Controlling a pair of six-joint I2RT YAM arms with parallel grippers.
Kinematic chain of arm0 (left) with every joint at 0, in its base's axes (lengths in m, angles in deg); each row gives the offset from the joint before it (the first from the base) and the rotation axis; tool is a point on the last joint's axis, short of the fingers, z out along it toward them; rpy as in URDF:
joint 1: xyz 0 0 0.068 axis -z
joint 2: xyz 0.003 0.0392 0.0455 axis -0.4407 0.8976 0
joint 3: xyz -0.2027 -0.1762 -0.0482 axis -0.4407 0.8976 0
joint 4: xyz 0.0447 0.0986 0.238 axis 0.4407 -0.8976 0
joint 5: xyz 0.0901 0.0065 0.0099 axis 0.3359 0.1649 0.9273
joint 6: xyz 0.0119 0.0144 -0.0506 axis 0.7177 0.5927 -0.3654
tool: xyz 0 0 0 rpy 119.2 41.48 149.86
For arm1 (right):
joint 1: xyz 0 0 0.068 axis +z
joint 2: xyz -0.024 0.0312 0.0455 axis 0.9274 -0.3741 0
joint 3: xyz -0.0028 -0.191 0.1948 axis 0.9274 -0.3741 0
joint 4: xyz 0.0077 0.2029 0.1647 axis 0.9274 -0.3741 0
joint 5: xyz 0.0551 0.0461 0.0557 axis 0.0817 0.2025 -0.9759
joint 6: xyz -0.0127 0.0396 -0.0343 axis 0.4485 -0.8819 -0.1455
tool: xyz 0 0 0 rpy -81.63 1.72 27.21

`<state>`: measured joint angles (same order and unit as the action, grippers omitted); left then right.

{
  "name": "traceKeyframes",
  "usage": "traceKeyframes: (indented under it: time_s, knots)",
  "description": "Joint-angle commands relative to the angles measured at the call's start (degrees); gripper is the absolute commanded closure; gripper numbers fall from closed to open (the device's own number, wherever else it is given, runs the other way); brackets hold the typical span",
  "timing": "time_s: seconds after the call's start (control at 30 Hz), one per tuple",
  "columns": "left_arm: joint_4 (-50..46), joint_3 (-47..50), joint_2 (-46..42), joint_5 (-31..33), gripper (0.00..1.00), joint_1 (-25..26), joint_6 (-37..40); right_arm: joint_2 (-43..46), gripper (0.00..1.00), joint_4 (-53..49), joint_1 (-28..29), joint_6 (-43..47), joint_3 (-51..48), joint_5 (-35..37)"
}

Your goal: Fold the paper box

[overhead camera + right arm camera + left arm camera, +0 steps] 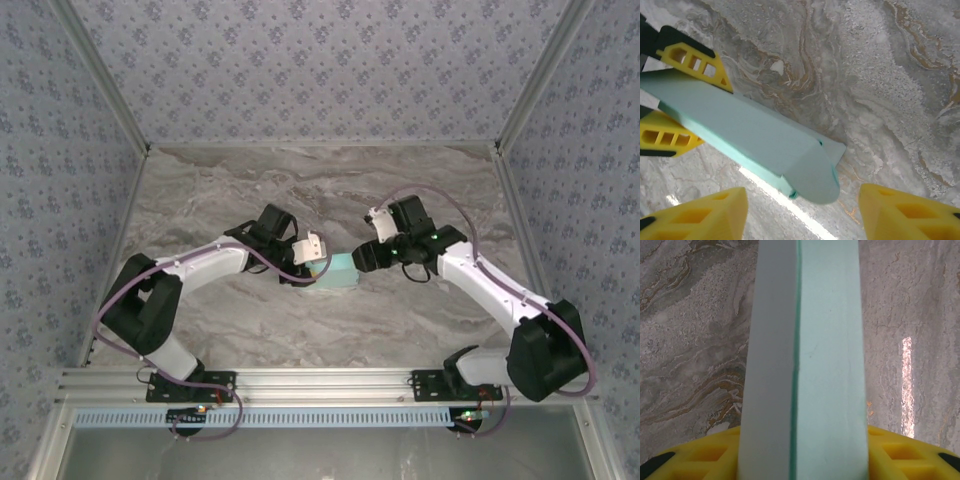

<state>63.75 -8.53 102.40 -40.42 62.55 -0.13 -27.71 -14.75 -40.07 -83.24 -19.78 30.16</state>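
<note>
one paper box (342, 272) — long axis left-right — clamped by left pincer (318, 268).

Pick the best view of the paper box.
Right wrist. The paper box shows nearly whole there: long body, rounded end flap, and the left gripper's fingers clamped on its far end. Left wrist gives an edge-on close-up of two faces. Top external shows a small aqua patch.

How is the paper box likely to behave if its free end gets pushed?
Fairly stiff lengthwise, probably: the paper box runs straight from the left gripper clamping one end. The rounded end flap is a single loose layer, so it would likely bend first. Thin card walls suggest it is light and crushable.
</note>
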Motion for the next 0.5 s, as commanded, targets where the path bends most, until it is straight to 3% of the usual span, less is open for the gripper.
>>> traceKeyframes:
  time_s: [0.0,0.3,0.47]
  knots:
    - [0.13,0.11,0.93,-2.91,0.49,-0.42,0.15,-1.20,0.40,-3.03,1.86,4.15,2.94,5.30]
    - [-0.42,-0.72,1.24,-3.84,0.48,-0.65,0.48,-2.24,0.44,-4.45,4.46,6.81,4.15,12.57]
    - [-1.07,-1.08,1.38,-3.96,0.47,-0.65,0.98,-1.98,0.40,-4.39,4.82,9.16,2.90,10.80]
